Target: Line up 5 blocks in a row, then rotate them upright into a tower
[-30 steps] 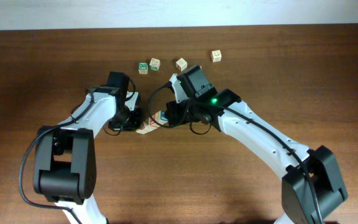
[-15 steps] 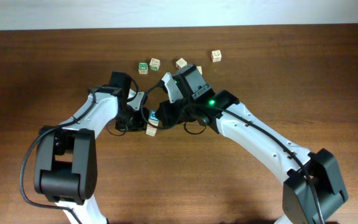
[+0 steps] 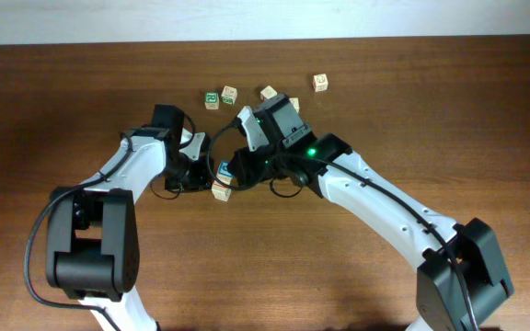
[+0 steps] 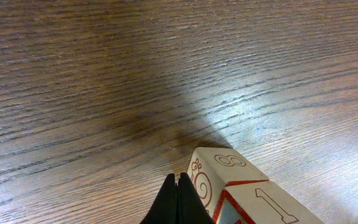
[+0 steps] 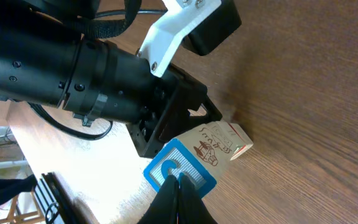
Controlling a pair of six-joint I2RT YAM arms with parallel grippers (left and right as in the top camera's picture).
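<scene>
Left fingers (image 4: pixel 168 205): pressed together with no gap, holding nothing; the tips rest just above the table (image 4: pixel 104 74).
Nearest to left fingers: the "8" block (image 4: pixel 219 163) sits just beside the tips on their right, and whether it touches them I cannot tell. A red-bordered block (image 4: pixel 260 202) sits stacked on top of it.
Right fingers (image 5: pixel 166 208): closed to a point and gripping nothing. The tips meet the near edge of the blue block (image 5: pixel 179 169) and seem to press or nudge it rather than clamp it.
Beyond right fingers: a red-printed block (image 5: pixel 225 144) touches the blue one on its far side. The left arm (image 5: pixel 73 68) is close behind both.
Between the grippers: seen from overhead, the blue block (image 3: pixel 224 168) and a beige block (image 3: pixel 219 192) sit tight together in the gap.
Farther out: loose cubes (image 3: pixel 229 94) lie well apart from both tips.
Progress: judged mid-task, with a turn on the blue block in hand. How many blocks are already rotated cannot be read from here.
</scene>
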